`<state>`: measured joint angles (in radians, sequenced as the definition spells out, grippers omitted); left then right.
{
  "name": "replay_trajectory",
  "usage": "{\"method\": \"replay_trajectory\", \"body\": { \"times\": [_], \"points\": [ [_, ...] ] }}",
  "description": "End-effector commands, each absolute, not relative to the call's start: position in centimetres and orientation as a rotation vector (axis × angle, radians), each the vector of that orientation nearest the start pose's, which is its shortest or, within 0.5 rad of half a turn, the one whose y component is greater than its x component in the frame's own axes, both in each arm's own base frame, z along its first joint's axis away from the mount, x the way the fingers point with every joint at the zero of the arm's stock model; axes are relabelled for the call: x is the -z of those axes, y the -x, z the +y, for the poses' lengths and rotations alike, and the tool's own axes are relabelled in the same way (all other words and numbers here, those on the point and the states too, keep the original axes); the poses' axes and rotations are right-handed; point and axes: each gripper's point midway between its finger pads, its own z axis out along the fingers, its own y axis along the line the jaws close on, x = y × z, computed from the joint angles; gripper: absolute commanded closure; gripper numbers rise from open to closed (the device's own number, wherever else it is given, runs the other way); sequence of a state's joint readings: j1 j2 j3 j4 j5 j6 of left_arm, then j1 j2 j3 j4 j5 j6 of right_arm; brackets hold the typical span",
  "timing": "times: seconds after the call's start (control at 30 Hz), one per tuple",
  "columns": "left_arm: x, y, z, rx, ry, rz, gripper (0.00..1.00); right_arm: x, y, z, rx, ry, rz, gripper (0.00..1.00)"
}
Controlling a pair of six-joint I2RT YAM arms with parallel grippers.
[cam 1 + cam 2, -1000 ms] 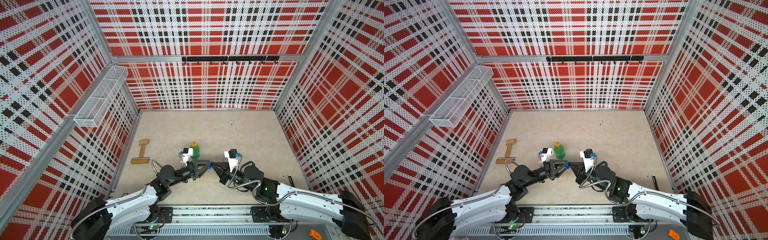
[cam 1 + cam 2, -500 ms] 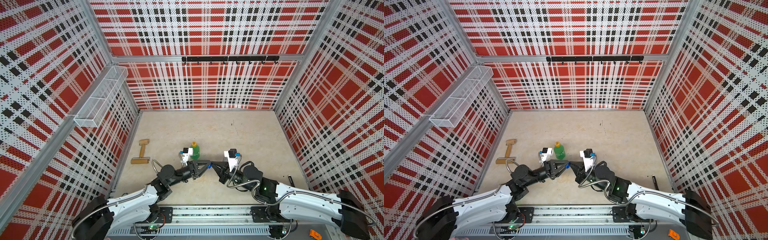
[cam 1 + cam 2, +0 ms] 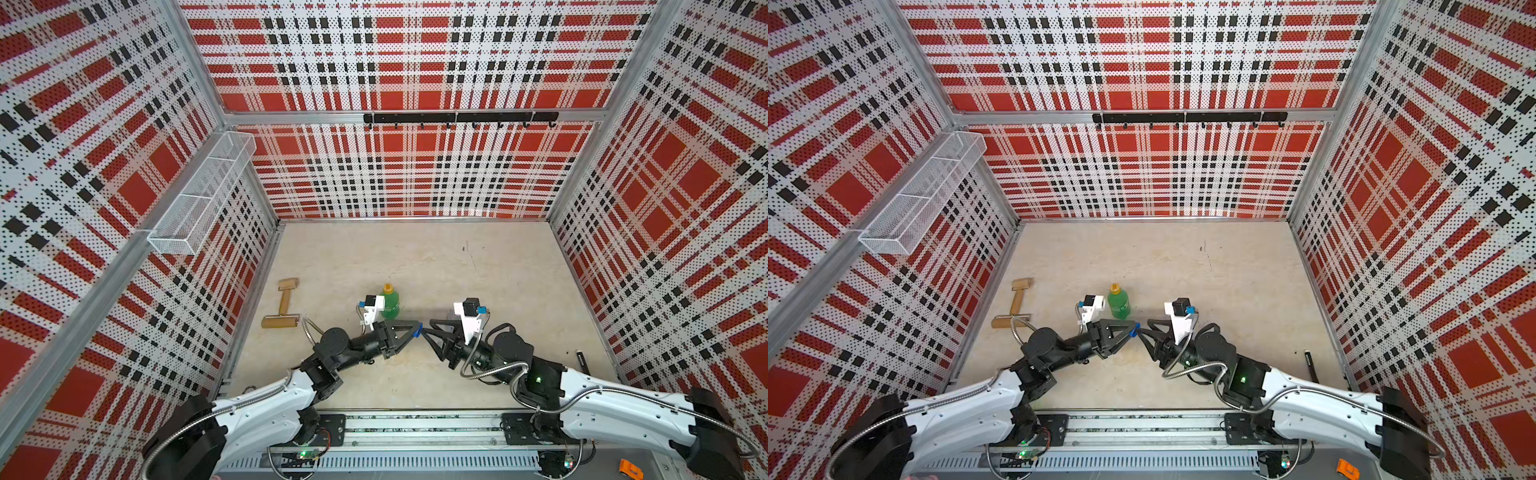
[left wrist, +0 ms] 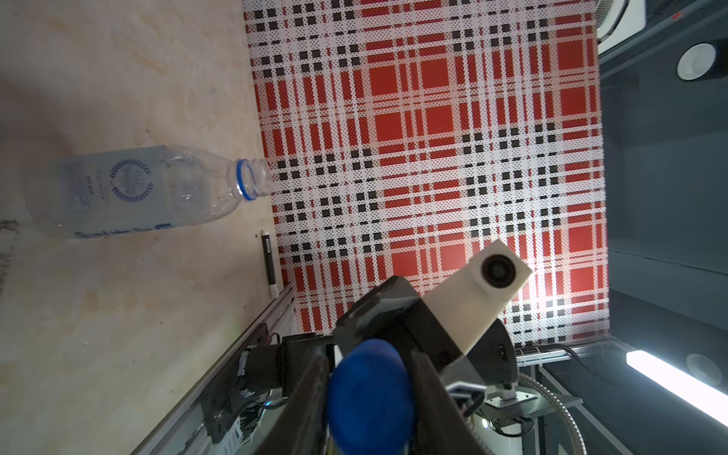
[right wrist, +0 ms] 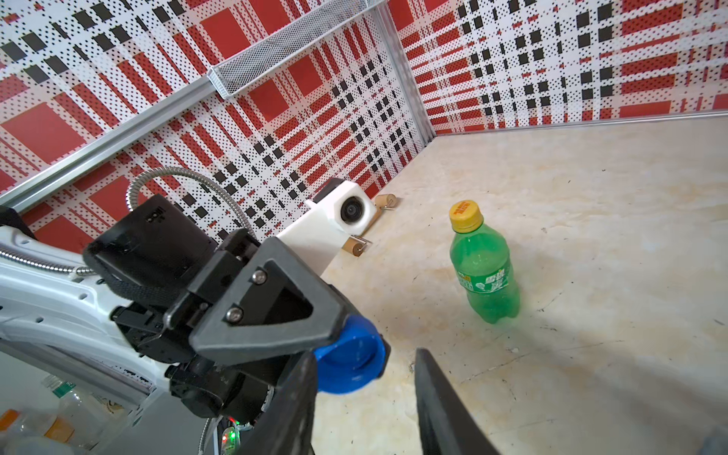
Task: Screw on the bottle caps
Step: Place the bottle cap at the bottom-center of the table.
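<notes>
glossy round blue cap (image 5: 350, 362) sitting clenched in the left claw (image 3: 417, 331) above the beige tabletop (image 3: 415, 257), right claw (image 5: 364, 354) hanging released just beside it, translucent green bottle (image 5: 486, 275) standing upright wearing its yellow-orange cap (image 5: 465, 214), clear bottle (image 4: 149, 189) standing uncapped

Nothing legible: print on clear bottle (image 4: 130, 193), green bottle (image 5: 486, 275), yellow cap (image 5: 465, 214) too blurred.

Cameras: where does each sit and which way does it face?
Top views: high over the front rail, looking down toward the back wall; left arm, right arm, left gripper, right gripper.
Left wrist: on the left arm, facing the clear bottle; left gripper pinching the blue cap.
Right wrist: on the right arm, facing the green bottle; open right gripper, left gripper.
Shared: blue cap in every view.
</notes>
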<state>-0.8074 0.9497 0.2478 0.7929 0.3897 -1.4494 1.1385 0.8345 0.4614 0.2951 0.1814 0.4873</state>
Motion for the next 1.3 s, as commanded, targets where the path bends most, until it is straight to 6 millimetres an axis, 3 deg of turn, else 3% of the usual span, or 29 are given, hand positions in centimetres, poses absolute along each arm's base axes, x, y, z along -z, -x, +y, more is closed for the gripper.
{"method": "replay_trajectory", "body": {
  "times": [0.0, 0.23, 0.33, 0.5, 0.6, 0.77, 0.87, 1.03, 1.13, 1.23, 1.27],
  "points": [
    [-22.4, -17.7, -28.1, 1.859, 0.107, 1.975, 0.64, -26.4, -16.9, 27.4, -1.006, 0.415, 1.681, 0.55],
    [-16.5, -17.6, -28.0, 1.344, -0.098, 2.216, 0.62, -27.8, -17.1, 24.1, -0.915, 0.358, 1.671, 0.51],
    [-12.9, -17.2, -27.7, 1.017, -0.228, 2.293, 0.61, -27.7, -17.2, 23.5, -0.890, 0.350, 1.681, 0.51],
    [-7.7, -16.3, -27.6, 0.640, -0.388, 2.335, 0.60, -27.3, -17.2, 23.1, -0.884, 0.338, 1.697, 0.51],
    [-4.9, -15.6, -27.9, 0.526, -0.464, 2.360, 0.60, -27.1, -17.1, 23.0, -0.885, 0.336, 1.706, 0.51],
    [-2.2, -14.9, -29.0, 0.367, -0.570, 2.360, 0.60, -26.7, -17.1, 22.8, -0.875, 0.331, 1.724, 0.51],
    [-1.6, -14.4, -29.6, 0.345, -0.600, 2.354, 0.58, -26.4, -17.1, 22.6, -0.864, 0.326, 1.745, 0.50],
    [-3.1, -14.3, -29.8, 0.358, -0.602, 2.315, 0.33, -25.3, -16.9, 22.4, -0.809, 0.375, 1.820, 0.42],
    [-5.4, -14.5, -29.7, 0.392, -0.589, 2.277, 0.15, -24.3, -16.6, 22.3, -0.758, 0.423, 1.905, 0.39],
    [-9.4, -14.8, -29.2, 0.463, -0.543, 2.201, 0.00, -23.1, -16.1, 22.1, -0.689, 0.488, 2.016, 0.39],
    [-11.0, -14.9, -28.9, 0.498, -0.520, 2.167, 0.01, -22.7, -15.8, 22.2, -0.681, 0.513, 2.044, 0.39]
  ]
}}
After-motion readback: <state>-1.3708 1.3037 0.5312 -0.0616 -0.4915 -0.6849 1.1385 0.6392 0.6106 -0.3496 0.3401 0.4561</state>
